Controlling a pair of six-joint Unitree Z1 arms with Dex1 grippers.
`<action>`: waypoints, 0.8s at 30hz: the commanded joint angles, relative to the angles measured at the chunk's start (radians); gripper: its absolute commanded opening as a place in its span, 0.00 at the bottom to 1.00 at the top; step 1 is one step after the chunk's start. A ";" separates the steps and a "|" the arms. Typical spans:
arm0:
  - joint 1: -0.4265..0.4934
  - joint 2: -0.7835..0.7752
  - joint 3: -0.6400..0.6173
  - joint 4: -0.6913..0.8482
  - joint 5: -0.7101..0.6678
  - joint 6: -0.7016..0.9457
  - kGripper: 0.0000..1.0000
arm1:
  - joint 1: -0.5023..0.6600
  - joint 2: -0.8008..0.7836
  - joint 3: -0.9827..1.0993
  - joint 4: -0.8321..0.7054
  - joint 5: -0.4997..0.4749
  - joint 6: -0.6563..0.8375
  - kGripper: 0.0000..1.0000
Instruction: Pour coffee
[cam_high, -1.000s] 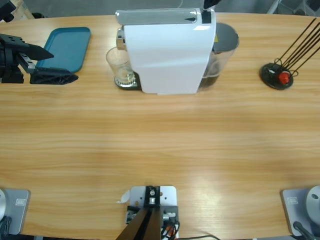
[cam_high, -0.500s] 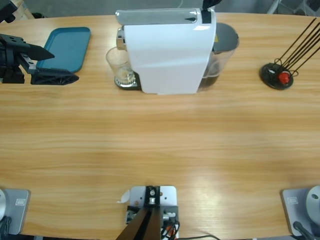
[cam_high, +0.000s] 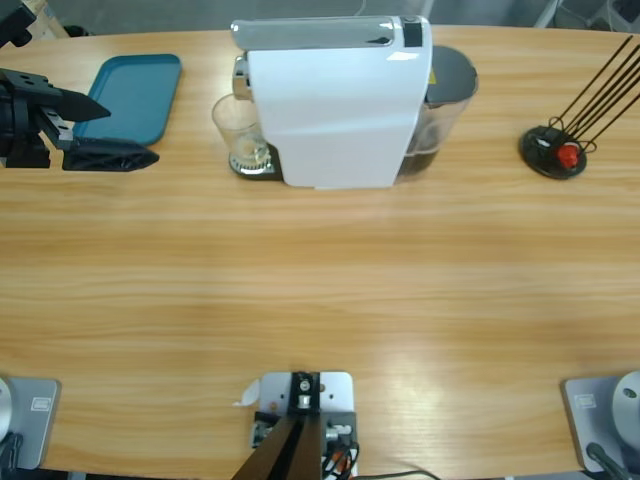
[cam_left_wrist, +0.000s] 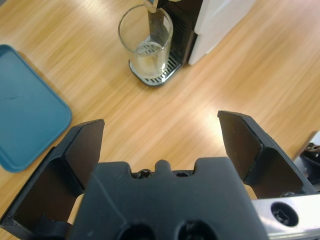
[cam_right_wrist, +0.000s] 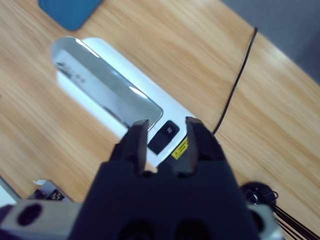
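A clear glass is standing on the drip grate under the spout of the white coffee machine.
The left gripper is hovering near it, fingers spread wide; the right gripper is hanging above the machine, fingers slightly apart, holding nothing.

Lab bench, robot arm, coffee machine
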 joint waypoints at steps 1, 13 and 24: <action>-0.011 0.008 0.022 0.005 -0.018 0.032 1.00 | 0.018 -0.222 0.172 0.019 -0.024 0.015 1.00; 0.009 -0.087 0.040 0.063 -0.095 0.141 1.00 | 0.054 -0.653 0.992 -0.454 0.009 0.013 1.00; 0.010 -0.144 0.040 0.103 -0.130 0.170 1.00 | 0.060 -0.744 1.144 -0.466 0.034 0.003 1.00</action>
